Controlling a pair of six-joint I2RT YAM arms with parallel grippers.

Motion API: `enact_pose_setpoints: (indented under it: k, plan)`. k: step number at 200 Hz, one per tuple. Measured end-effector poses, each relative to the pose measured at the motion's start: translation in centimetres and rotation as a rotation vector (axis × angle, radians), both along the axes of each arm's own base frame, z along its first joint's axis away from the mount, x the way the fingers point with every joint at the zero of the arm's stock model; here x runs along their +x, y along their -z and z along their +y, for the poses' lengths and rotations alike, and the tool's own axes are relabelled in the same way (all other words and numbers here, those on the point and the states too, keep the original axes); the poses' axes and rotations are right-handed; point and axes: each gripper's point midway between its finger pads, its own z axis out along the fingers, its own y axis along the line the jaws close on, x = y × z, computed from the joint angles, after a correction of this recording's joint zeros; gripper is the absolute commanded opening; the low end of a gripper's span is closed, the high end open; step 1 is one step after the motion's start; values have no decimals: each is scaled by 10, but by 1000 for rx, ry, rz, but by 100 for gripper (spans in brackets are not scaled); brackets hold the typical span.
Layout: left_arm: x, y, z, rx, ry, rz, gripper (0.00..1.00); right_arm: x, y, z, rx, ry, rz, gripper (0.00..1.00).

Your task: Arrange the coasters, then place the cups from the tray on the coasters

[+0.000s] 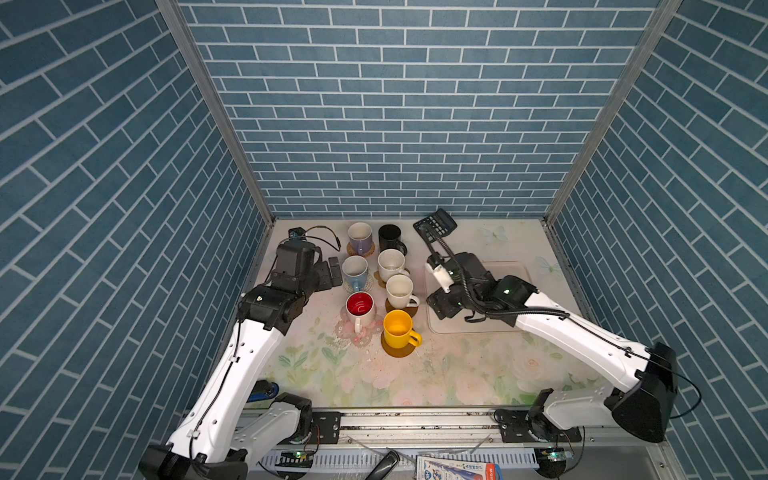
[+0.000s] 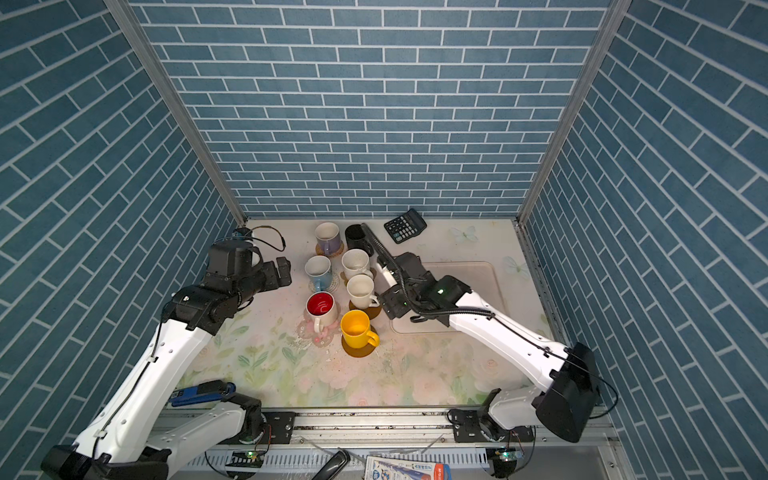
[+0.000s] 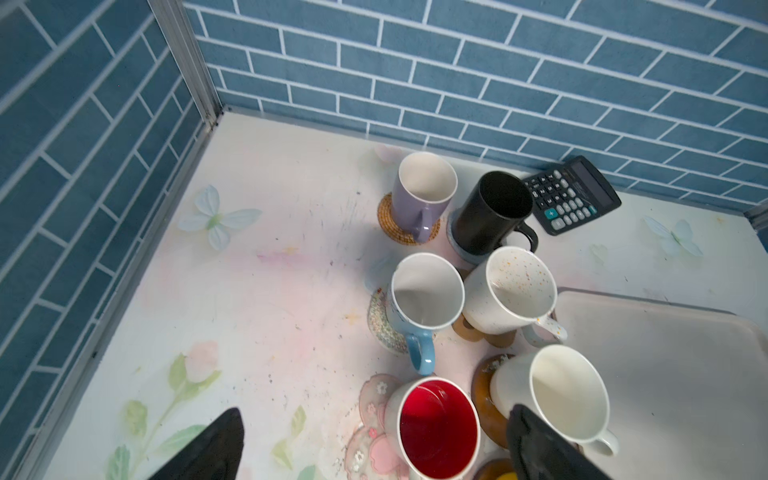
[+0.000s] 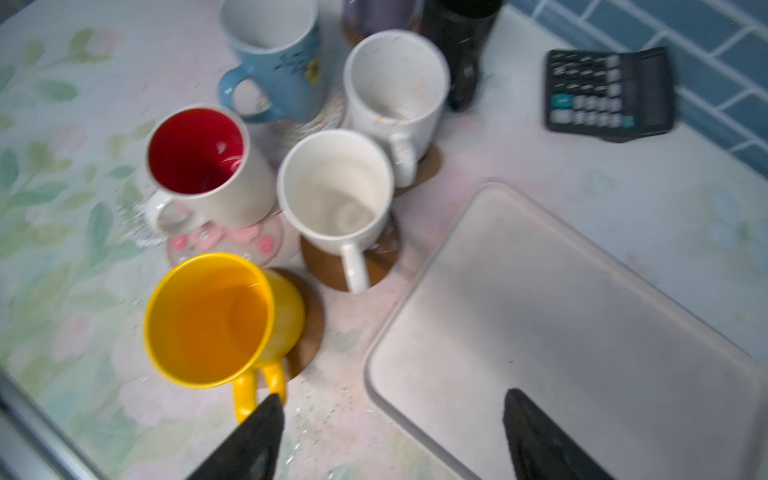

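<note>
Clearance from the yellow mug (image 4: 216, 320) looked decisive for the coming move: its handle pointed toward the right gripper (image 4: 395, 397), whose jaws stood wide apart and empty, one finger just beside that handle, the other over the tray (image 4: 582, 332). The mug stood upright to that gripper's left on an amber disc (image 4: 309, 328) near the tray's corner, and the tray lay bare, so placing seemed finished. The left gripper (image 3: 376, 411), likewise spread and empty, hung farther off beside the pale blue mug (image 1: 355, 272).
</note>
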Motion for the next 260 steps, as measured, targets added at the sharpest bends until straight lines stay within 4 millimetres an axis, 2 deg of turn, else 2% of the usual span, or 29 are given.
enact_pose_setpoints:
  k: [14,31,96,117,138,157,174,213,233,260]
  plan:
    - [7,1,6,16,-9,-25,99,18,-12,-31,17,106,-60,99]
    - [17,13,11,42,-17,-29,99,35,-12,-68,20,228,-115,99]
    - [70,103,40,171,-47,133,99,90,47,-225,-39,752,-178,99]
    - [83,123,53,196,-56,144,99,96,61,-269,-61,895,-207,99]
    - [95,141,61,218,-34,144,99,96,75,-300,-62,998,-233,99]
    - [105,164,64,223,-12,161,99,96,90,-320,-62,1057,-243,99]
    - [110,189,66,225,0,183,99,100,106,-329,-70,1083,-242,99]
    - [95,224,73,230,7,150,99,99,133,-333,-49,1101,-300,99]
    - [86,227,71,226,18,92,99,93,140,-331,-6,1094,-355,99]
    - [72,215,70,239,3,-30,99,88,139,-327,50,1075,-423,99]
